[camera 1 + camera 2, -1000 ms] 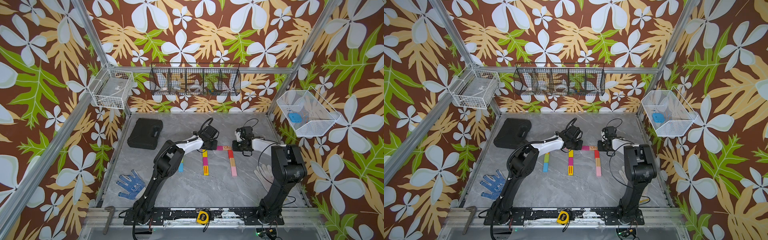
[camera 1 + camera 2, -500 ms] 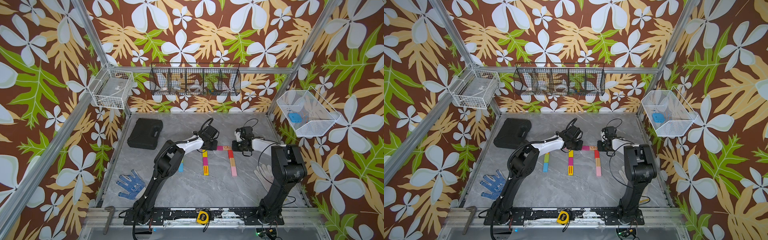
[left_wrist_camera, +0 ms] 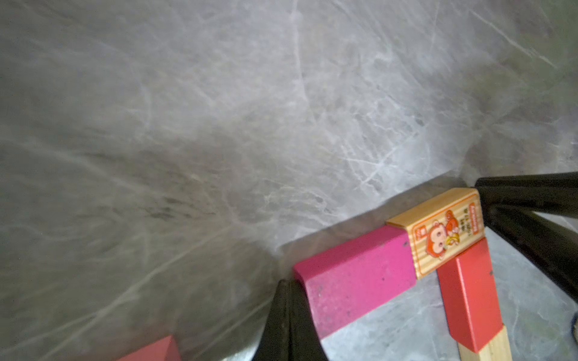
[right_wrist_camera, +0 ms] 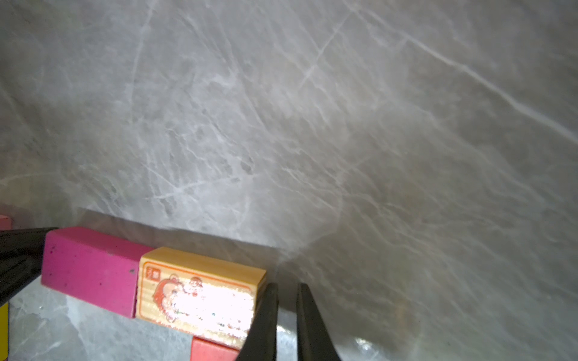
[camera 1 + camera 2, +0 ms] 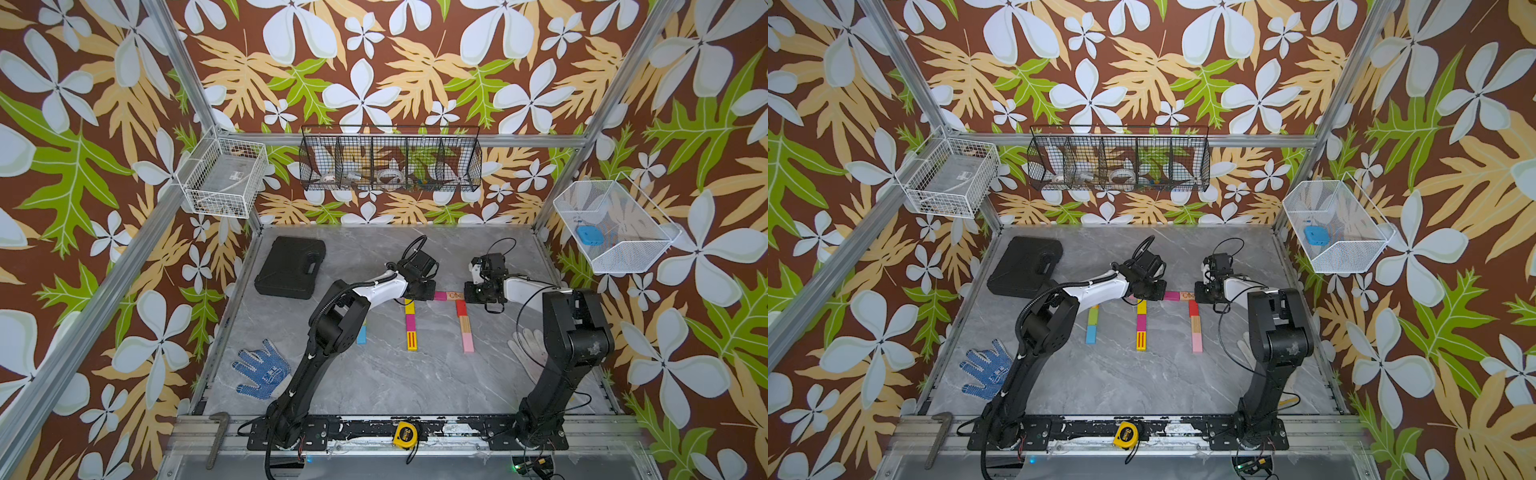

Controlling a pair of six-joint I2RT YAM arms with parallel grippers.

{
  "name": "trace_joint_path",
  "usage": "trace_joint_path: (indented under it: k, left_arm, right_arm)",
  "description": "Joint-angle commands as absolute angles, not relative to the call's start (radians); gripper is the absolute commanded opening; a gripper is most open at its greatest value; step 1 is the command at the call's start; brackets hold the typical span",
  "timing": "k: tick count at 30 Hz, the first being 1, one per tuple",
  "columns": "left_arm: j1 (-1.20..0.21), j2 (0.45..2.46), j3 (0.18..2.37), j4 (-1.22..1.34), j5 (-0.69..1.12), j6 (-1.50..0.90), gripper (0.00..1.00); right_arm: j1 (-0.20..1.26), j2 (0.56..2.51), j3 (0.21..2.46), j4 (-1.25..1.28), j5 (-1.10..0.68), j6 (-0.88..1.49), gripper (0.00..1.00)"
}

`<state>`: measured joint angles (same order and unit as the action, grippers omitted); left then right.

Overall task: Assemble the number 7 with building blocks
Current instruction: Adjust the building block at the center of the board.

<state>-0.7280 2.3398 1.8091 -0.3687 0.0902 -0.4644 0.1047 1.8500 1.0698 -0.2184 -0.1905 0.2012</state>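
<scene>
**Closed end effectors at both ends of the 7's top bar**

In both top views the building blocks (image 5: 411,322) lie flat around the middle of the grey surface (image 5: 395,386). A magenta block (image 5: 440,296) and a printed wooden block (image 5: 456,295) lie end to end in a short row parallel to the far edge. From the printed block's right-hand part a column runs toward the near edge: a red block (image 5: 460,307), a plain wooden block (image 5: 464,322) and a pink block (image 5: 467,343), each touching the next. Toward the left edge lies a second column (image 5: 1141,328) of yellow, magenta and striped yellow. Beyond that lie a green block (image 5: 1093,316) and a blue block (image 5: 1091,334).

The left end effector (image 3: 287,283) has its fingers (image 3: 281,312) pressed together with nothing between them. Its tip is set against the magenta block's free end. The right end effector (image 4: 286,286) is closed too, with only a thin slit between its fingers (image 4: 266,312), and grips nothing. One finger sits just beside the printed block's outer end.
</scene>
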Motion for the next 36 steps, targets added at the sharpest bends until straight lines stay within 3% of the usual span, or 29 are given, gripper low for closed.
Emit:
trace_joint_path:
  k: [1, 17, 36]
  left_arm:
    - [-0.729, 2.347, 1.813, -0.388, 0.095, -0.461, 0.02]
    - [-0.729, 2.247, 1.778, -0.380, 0.037, -0.442, 0.03]
    - [-0.839, 2.180, 1.639, -0.266, 0.151, -0.434, 0.04]
  right_arm:
    - [0.104, 1.840, 1.068, -0.226, -0.191, 0.193, 0.14]
    - [0.098, 1.823, 1.049, -0.242, -0.103, 0.219, 0.14]
    - [0.098, 1.575, 0.788, -0.227, -0.124, 0.253, 0.16]
